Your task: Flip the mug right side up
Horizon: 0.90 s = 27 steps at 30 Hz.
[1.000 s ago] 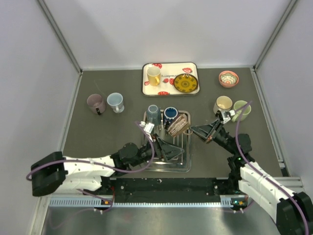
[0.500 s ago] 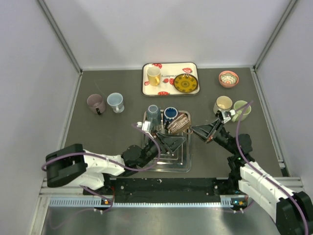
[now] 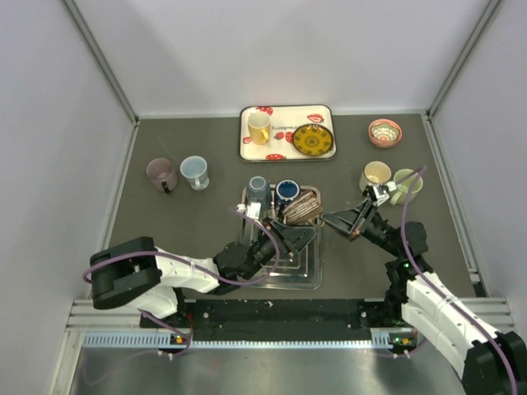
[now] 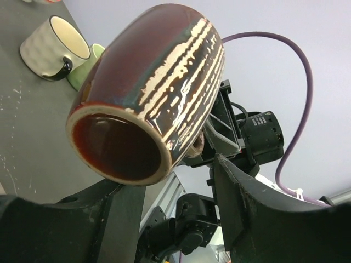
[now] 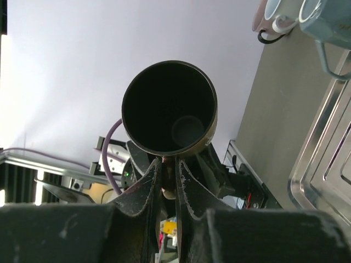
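Observation:
A brown mug with cream streaks (image 3: 300,207) hangs on its side above the metal dish rack (image 3: 284,278). My right gripper (image 3: 331,220) is shut on its handle. In the right wrist view the mug's dark mouth (image 5: 170,107) faces the camera, and the fingers (image 5: 147,189) pinch the handle just below it. In the left wrist view the mug (image 4: 159,87) fills the top, its base tilted down to the left. My left gripper (image 4: 175,186) is open just under it, with the fingers (image 4: 249,219) spread on either side. I cannot tell if they touch the mug.
A grey-blue mug (image 3: 258,189) and a dark blue mug (image 3: 286,191) stand at the rack's far end. A tray (image 3: 247,148) holds a yellow mug and a plate. Pink (image 3: 161,174) and light blue (image 3: 195,171) mugs are at the left. Cream (image 3: 376,174) and green (image 3: 407,184) mugs and a bowl (image 3: 384,132) are at the right.
My left arm has swung in to the right and its open gripper has moved up under the mug. The right gripper and the mug have barely moved.

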Each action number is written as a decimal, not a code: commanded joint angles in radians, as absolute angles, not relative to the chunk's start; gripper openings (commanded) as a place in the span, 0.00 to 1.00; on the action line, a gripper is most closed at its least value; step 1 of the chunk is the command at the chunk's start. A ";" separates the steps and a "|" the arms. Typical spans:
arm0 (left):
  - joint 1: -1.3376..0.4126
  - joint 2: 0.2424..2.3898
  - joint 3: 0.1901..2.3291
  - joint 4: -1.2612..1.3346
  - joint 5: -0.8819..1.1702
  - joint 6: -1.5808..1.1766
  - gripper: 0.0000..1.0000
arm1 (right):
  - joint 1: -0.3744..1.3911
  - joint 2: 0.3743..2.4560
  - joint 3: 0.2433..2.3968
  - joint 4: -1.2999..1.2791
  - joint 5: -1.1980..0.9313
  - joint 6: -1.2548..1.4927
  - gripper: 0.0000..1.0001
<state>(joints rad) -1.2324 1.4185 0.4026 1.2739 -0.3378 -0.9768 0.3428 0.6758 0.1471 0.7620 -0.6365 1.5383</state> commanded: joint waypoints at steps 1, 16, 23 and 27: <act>-1.230 1.414 0.440 1.491 -0.377 -0.934 0.56 | 0.342 0.637 0.238 0.703 -0.721 1.460 0.00; -1.216 1.396 0.463 1.534 -0.396 -0.893 0.53 | 0.344 0.598 0.252 0.566 -0.765 1.358 0.00; -1.215 1.402 0.469 1.555 -0.385 -0.902 0.46 | 0.347 0.595 0.264 0.522 -0.775 1.306 0.00; -1.212 1.408 0.476 1.571 -0.377 -0.905 0.42 | 0.351 0.592 0.261 0.503 -0.781 1.284 0.00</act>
<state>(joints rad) -1.2221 1.4185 0.4210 1.2564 -0.3832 -0.9138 0.3424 0.6083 0.2188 0.5236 -0.7208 1.3415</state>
